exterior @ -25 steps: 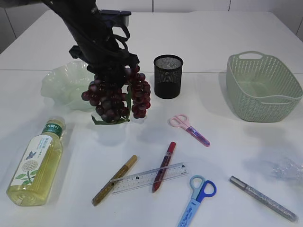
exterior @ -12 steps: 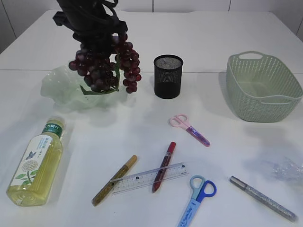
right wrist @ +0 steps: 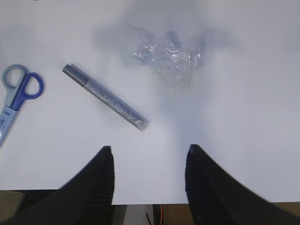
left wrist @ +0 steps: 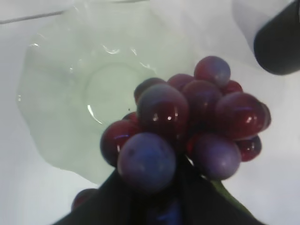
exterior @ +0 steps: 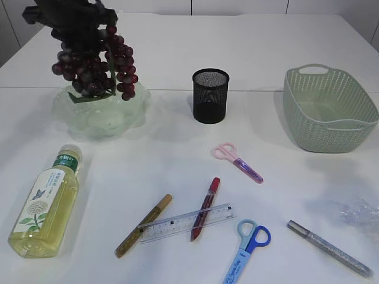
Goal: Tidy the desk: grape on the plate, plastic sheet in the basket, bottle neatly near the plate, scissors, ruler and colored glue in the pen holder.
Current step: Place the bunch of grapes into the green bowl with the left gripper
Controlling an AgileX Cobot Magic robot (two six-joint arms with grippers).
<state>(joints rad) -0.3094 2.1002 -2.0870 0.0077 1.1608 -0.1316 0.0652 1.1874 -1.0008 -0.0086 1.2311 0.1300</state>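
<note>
One bunch of dark red grapes (exterior: 95, 65) hangs from the left gripper (exterior: 71, 21), which is clenched on the top of the bunch, directly above the single pale green ruffled glass plate (exterior: 98, 121) at the far left of the table; in the left wrist view the berries (left wrist: 187, 122) hover over the plate's bowl (left wrist: 70, 93), apart from it. One black mesh pen holder (exterior: 210, 96) stands near the middle, and one green woven basket (exterior: 328, 109) sits at the far right. One bottle (exterior: 45, 204) of yellowish liquid lies on its side at the near left; its green label carries print too small to read. There are two pairs of scissors, a small pink pair (exterior: 235, 161) and a blue pair (exterior: 247, 248) whose handle bears unreadable writing. One clear ruler (exterior: 186, 223) lies over a red glue pen (exterior: 205, 207), beside a gold one (exterior: 143, 225), and a third, silver glitter pen (exterior: 328, 248) lies near the right edge, making three. One crumpled clear plastic sheet (right wrist: 168, 56) lies beyond the right gripper (right wrist: 150, 180), whose jaws are spread and empty. The surface is a plain white table (exterior: 284, 41).
</note>
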